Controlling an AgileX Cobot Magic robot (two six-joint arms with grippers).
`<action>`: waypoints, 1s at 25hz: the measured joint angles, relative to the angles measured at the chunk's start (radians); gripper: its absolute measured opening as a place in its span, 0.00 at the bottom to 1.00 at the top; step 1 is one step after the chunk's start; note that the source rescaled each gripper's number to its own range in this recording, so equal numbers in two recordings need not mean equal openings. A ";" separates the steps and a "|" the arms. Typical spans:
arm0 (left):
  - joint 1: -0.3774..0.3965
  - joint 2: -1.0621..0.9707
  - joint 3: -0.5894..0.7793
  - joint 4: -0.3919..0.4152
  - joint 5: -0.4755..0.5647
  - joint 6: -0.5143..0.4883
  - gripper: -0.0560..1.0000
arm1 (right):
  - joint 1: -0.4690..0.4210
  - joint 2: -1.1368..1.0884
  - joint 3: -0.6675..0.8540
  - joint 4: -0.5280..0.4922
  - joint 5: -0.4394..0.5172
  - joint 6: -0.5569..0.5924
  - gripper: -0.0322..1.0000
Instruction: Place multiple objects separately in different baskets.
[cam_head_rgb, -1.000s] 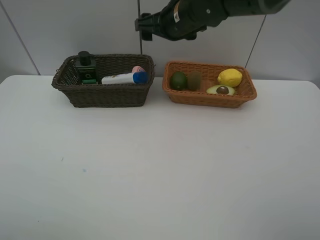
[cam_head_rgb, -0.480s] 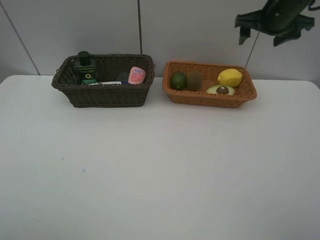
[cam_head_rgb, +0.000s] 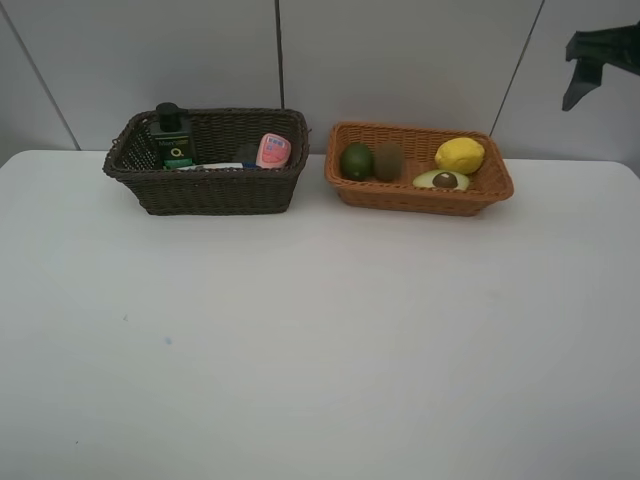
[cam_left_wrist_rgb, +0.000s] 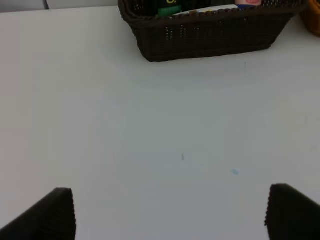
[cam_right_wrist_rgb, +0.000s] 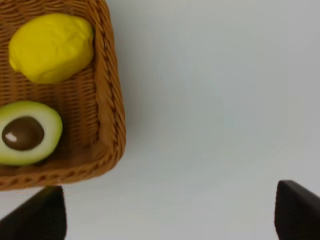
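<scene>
From high up, the dark brown woven wicker basket holds the dark green pump bottle and pink bottle; the orange-tan wicker basket holds the yellow lemon and the other fruit. Left wrist view: jaws spread, empty, over the white surface. Right wrist view: jaws spread beside the halved avocado.

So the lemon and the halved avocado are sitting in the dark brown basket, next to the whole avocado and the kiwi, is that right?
Not quite. The lemon and halved avocado lie in the orange-tan basket, with the whole avocado and kiwi beside them, as the exterior high view shows.
</scene>
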 joint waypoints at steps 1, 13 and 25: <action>0.000 0.000 0.000 0.000 0.000 0.000 1.00 | 0.004 -0.046 0.043 -0.003 0.001 0.000 0.98; 0.000 0.000 0.000 0.000 0.000 0.000 1.00 | 0.009 -0.943 0.511 -0.015 0.068 -0.004 0.98; 0.000 0.000 0.000 0.000 0.000 0.000 1.00 | 0.009 -1.596 0.733 0.021 0.146 -0.019 0.98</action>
